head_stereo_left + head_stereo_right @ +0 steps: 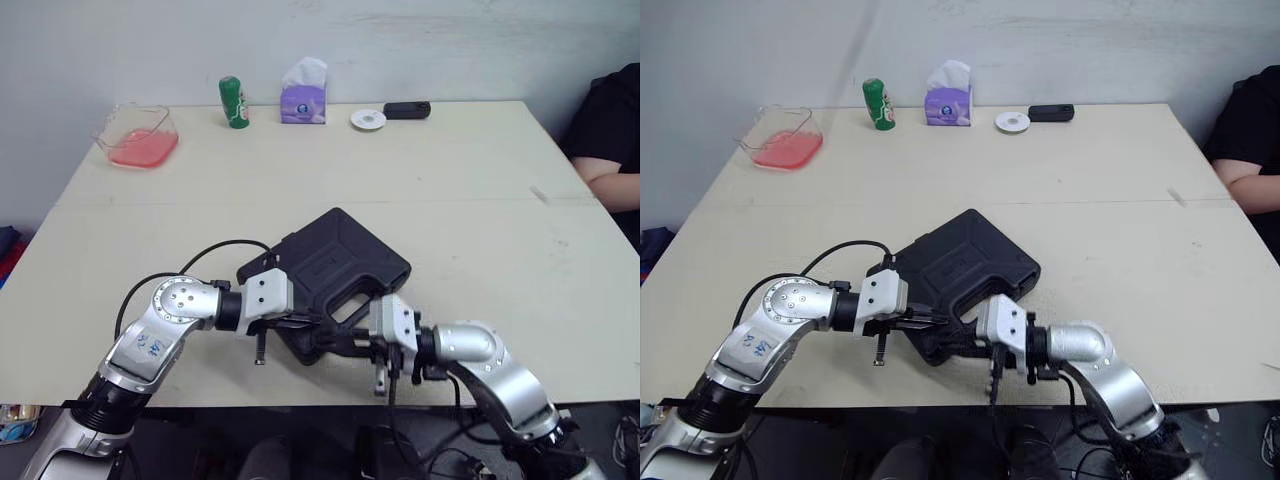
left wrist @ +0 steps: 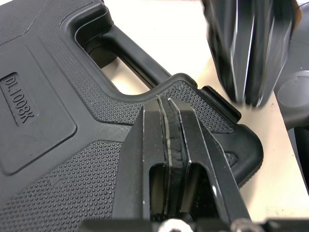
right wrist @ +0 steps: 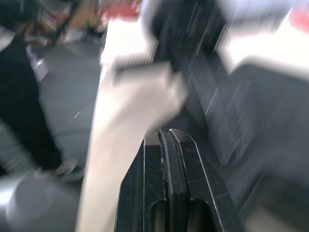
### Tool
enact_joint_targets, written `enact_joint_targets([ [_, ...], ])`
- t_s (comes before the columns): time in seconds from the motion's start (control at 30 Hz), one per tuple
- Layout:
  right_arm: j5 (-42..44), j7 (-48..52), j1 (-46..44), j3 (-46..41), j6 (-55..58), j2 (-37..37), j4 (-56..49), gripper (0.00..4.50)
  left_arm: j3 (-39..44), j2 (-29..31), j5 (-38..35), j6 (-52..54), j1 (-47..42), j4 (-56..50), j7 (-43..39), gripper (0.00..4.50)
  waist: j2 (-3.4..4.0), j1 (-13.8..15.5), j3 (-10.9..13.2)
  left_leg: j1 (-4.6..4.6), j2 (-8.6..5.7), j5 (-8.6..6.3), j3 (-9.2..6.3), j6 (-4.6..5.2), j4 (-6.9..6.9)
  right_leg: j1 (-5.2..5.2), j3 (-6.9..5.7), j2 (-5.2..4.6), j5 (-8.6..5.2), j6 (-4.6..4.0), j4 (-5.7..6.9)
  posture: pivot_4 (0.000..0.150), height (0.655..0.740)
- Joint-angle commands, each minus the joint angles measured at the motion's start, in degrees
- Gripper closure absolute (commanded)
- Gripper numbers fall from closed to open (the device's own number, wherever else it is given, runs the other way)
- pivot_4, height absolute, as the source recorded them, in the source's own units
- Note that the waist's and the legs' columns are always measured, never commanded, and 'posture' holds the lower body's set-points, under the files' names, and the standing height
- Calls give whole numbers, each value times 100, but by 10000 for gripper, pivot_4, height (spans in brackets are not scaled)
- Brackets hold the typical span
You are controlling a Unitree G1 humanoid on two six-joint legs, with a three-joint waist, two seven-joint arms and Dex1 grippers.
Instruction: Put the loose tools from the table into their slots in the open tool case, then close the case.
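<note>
Left wrist view shows the left tool (image 2: 166, 99) with its two black fingers pressed together, holding nothing, tips against the pebbled lid of the black hard-plastic tool case (image 2: 53, 121), just beside the root of its moulded carry handle (image 2: 135, 63). The case lies with its lid up near the front edge of the pale bench (image 1: 450, 200), turned cornerwise. Its handle edge faces the robot and runs from near-left to far-right. The right tool (image 1: 352, 342) also has its fingers together and empty. It sits just beside the same edge, on the other side of the handle. Both arms are equally close, one on each side of the handle. Any pressing or latching therefore looks to fall along this front edge, away from the far hinge side.
</note>
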Motion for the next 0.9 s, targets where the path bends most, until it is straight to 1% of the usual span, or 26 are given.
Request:
enact_joint_targets([
  [0.03,257,-138,-52,-133,315,-63,-277,45000,-608,187,478,545,442,576,-24,44606,-2,17,-2,-1,0,-1,-1,1,-4,-1,-1,0,-1,-2,-4,1500,7400],
  [0.17,346,-37,-41,-158,498,-326,-406,45000,-562,214,479,516,454,645,-14,44606,1,32,0,-13,0,6,0,18,-5,-6,-4,0,-5,-5,-17,1500,7400],
  [0.3,718,101,117,-630,659,-759,-619,45000,-407,294,458,430,478,737,3,44606,1,44,1,-18,0,2,-1,27,-5,-7,-6,0,-5,-4,-21,1500,7400],
  [0.37,867,212,204,-835,669,-970,-674,45000,-313,289,441,213,503,782,-19,44606,1,45,1,-18,0,1,-3,31,-6,-7,-7,0,-5,-4,-21,1500,7400],
  [0.43,951,263,283,-1059,602,-1125,-683,45000,37,59,138,-167,520,774,-6,44606,6,35,4,-18,1,1,-5,31,-6,-7,-7,0,-5,-5,-21,1500,7400],
  [0.5,919,279,379,-1311,404,-1236,-640,45000,472,-172,-315,-382,540,673,-10,44606,14,33,15,-23,2,2,-5,32,-7,-13,-7,0,-5,-4,-21,1500,7400],
  [0.57,906,376,512,-1603,221,-1399,-550,45000,861,-204,-824,-371,635,457,-203,44606,1,42,40,-48,2,8,-6,33,-7,-40,-9,0,-4,-4,-18,1500,7400],
  [0.6,926,432,582,-1812,145,-1500,-462,45000,1060,-166,-1029,-330,689,342,-252,41709,-11,50,58,-69,2,13,-6,29,-6,-60,-10,0,-2,-2,-14,1500,7400],
  [0.67,851,656,758,-2288,-131,-1817,-166,38265,1617,-46,-1324,-216,818,179,-108,35026,-23,52,90,-108,1,38,-5,-15,-4,-94,-14,2,-2,-2,-8,1500,7400],
  [0.7,771,766,831,-2461,-294,-1962,-22,34508,1858,9,-1418,-160,870,134,-14,30336,-22,52,113,-122,0,40,-6,-16,-2,-104,-18,3,-2,-1,-9,1500,7400],
  [0.73,719,835,890,-2556,-429,-2056,71,29541,2002,40,-1470,-128,912,99,44,25784,-22,52,132,-136,0,44,-7,-14,9,-107,-24,6,-1,0,-11,1500,7400],
  [0.77,672,888,957,-2817,-599,-2177,262,25271,2431,192,-1557,38,1025,98,198,21872,-26,50,144,-155,-2,47,-10,-9,16,-115,-33,8,1,4,-13,1500,7400],
  [0.8,664,913,998,-2987,-706,-2246,385,19581,2714,300,-1617,167,1104,97,302,16700,-28,47,158,-160,-2,48,-11,-7,16,-115,-39,13,4,10,-9,1500,7400],
  [0.87,621,1064,1165,-3238,-931,-2388,572,9982,3113,511,-1538,215,1361,99,409,8023,-35,45,167,-168,-2,47,-10,-5,15,-115,-44,22,7,15,-16,1500,7400],
  [0.9,503,1112,1176,-3407,-1102,-2510,857,3870,3412,652,-1386,148,1639,204,429,2679,-37,44,168,-169,-2,46,-9,-3,13,-114,-50,24,7,16,-19,1500,7400],
])
